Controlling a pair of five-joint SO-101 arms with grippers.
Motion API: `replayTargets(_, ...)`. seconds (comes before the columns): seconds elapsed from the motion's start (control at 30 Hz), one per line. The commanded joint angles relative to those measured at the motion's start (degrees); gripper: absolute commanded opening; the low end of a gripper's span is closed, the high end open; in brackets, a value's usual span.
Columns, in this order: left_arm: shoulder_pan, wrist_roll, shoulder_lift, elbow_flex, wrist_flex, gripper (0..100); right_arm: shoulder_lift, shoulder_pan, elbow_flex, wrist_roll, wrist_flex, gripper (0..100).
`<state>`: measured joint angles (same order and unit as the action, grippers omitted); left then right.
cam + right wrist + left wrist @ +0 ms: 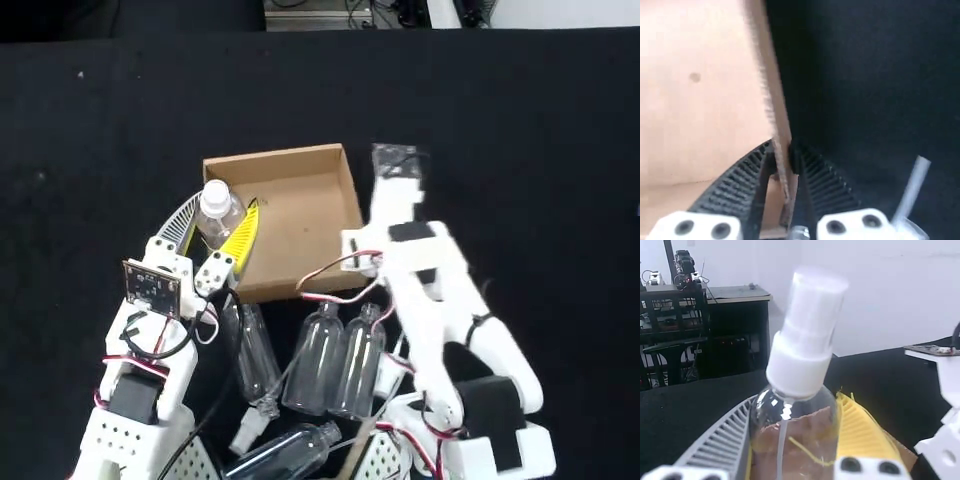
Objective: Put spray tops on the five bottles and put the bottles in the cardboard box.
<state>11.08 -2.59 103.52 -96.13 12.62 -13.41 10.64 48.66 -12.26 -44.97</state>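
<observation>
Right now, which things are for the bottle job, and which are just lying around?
For the job:
- cardboard box, its wall pinched in the right jaws
- capped bottle, held in the left jaws at the box's edge
- four bottles lying down

Just lying about:
- desk in the room behind
- cables past the table

A cardboard box (pixel 300 215) sits in the middle of the table (pixel 520 150). The left gripper (pixel 226 203) holds a bottle (pixel 216 212) upright over the box's left side, while the right gripper (pixel 781 148) straddles its right wall, one finger inside and one outside. Four more bottles (pixel 315 355) lie before the box, between the arms.
</observation>
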Motion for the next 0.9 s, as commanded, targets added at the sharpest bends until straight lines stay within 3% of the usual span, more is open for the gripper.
replayTargets(0.0,0.0,0.4,0.8,-1.3,0.3,3,1.4,5.6,-0.7,-0.4,4.2,5.3)
replayTargets(0.1,0.0,0.2,0.8,-1.3,0.3,3,2.0,5.5,-0.6,-0.4,5.6,0.8)
replayTargets(0.47,0.0,0.2,0.8,-1.3,0.3,3,-7.8,5.0,4.0,-0.4,5.4,1.1)
replayTargets(0.73,0.0,0.2,0.8,-1.3,0.4,3,-8.2,-7.0,6.6,-0.4,5.5,1.0)
replayTargets(0.87,0.0,0.2,0.8,-1.3,0.4,3,-8.2,-5.8,7.1,-0.4,5.2,1.1)
